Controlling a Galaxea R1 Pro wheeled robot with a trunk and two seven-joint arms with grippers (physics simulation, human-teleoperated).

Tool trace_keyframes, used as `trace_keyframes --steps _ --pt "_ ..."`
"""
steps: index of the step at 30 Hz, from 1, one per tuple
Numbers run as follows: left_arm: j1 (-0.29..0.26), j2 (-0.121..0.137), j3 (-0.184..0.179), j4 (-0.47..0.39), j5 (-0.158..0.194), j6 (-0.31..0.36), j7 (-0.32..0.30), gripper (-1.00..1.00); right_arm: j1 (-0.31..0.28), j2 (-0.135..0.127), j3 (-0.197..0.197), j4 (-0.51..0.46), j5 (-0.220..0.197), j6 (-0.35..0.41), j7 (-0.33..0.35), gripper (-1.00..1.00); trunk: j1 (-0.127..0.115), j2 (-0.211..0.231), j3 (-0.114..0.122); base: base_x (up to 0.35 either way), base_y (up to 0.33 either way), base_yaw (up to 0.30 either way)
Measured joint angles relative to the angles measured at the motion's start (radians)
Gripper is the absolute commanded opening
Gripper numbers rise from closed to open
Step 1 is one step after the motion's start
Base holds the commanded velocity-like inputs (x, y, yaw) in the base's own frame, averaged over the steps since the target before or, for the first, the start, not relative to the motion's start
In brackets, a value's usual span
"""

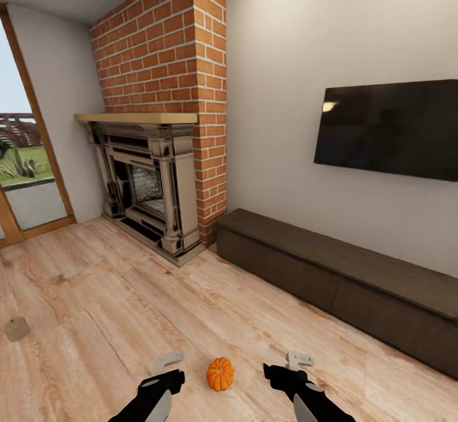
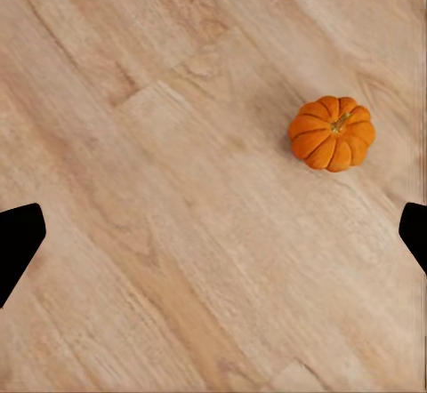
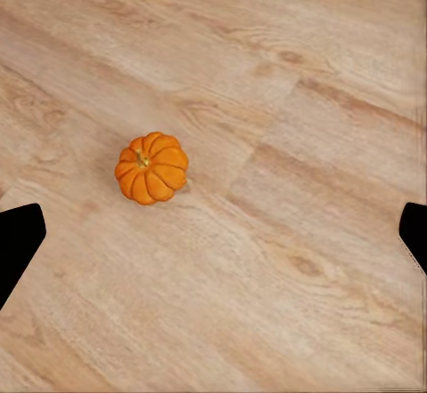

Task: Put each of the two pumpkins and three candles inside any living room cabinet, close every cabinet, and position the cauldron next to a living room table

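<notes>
A small bright-orange ribbed pumpkin with a short stem is seen upright on the pale wooden plank floor, between the left claw and right claw. Both claws are spread; their arms are cut off by the frame.

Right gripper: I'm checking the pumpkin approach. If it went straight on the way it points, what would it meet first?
Probably bare wooden floor. The right gripper points down at planks, with the pumpkin off to one side of its line.
</notes>
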Motion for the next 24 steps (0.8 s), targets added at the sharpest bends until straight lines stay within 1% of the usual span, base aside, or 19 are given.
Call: trace_keyframes --steps 9,12,16,24 --pt "0.0 0.0 0.0 0.0 -0.001 -0.001 0.0 1.0 0.0 0.0 0.0 0.0 0.0 0.001 0.0 1.0 0.0 0.0 0.0 0.0 -0.007 -0.29" --pt "0.0 0.0 0.0 0.0 -0.002 -0.002 0.0 1.0 0.0 0.0 0.0 0.0 0.0 0.001 -0.001 1.0 0.0 0.0 0.0 0.0 -0.073 -0.29" --pt "0.0 0.0 -0.001 0.0 -0.011 -0.002 0.0 1.0 0.0 0.0 0.0 0.0 -0.001 0.001 -0.002 1.0 0.0 0.0 0.0 0.014 -0.093 -0.29" --pt "0.0 0.0 -0.001 0.0 -0.015 -0.001 0.0 1.0 0.0 0.0 0.0 0.0 -0.002 0.001 -0.002 1.0 0.0 0.0 0.0 0.071 -0.079 -0.29"
